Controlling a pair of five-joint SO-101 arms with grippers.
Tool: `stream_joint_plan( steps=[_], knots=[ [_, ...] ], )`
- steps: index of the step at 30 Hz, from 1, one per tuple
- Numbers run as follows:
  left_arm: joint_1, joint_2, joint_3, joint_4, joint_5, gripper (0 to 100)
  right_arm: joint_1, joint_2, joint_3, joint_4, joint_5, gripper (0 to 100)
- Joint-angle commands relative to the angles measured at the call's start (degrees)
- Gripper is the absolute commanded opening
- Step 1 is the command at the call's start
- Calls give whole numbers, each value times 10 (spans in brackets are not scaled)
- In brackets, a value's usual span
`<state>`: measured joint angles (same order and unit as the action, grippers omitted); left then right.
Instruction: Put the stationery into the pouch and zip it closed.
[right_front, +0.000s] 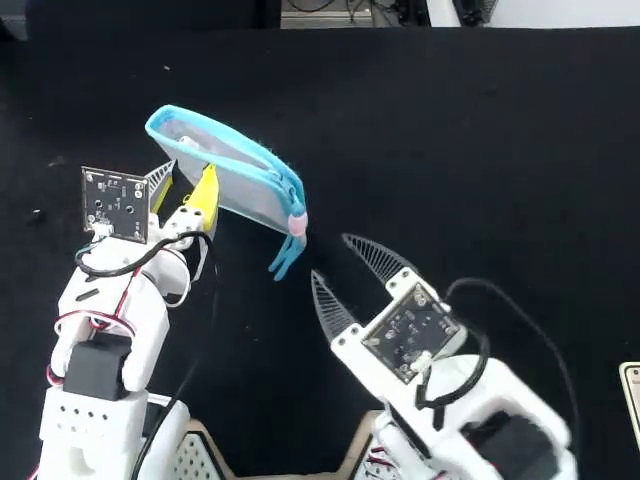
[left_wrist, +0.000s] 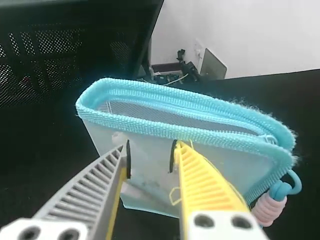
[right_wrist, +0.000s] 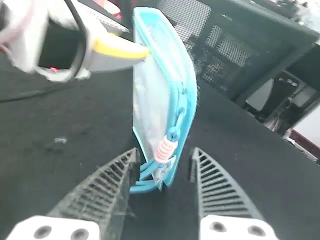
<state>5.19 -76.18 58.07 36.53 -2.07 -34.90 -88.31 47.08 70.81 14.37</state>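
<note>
Black tabletop (right_front: 480, 150) lies under the pouch (right_front: 235, 185), pinched upright by the left gripper (left_wrist: 150, 151), zip seemingly part open, while the right gripper (right_front: 330, 255), fingers spread wide, sits near the zip pull (right_front: 297, 224), so zipping likely remains.

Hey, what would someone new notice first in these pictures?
The blue-edged pouch stands out against the black table, gripped by the left tool, which has one yellow finger. The right tool sits open close to the pouch's pink zipper pull.
</note>
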Motion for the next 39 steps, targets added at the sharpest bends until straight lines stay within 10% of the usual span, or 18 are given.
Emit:
stream_joint_plan(
  steps=[1,32,39],
  knots=[
    [9,-8,-2,-8,4,159,10,-87,174,-129,-25,181],
    [12,-9,-2,-9,4,159,45,245,251,-520,-149,264],
    [12,-9,-2,-9,4,159,57,242,251,-532,-144,54]
  ],
)
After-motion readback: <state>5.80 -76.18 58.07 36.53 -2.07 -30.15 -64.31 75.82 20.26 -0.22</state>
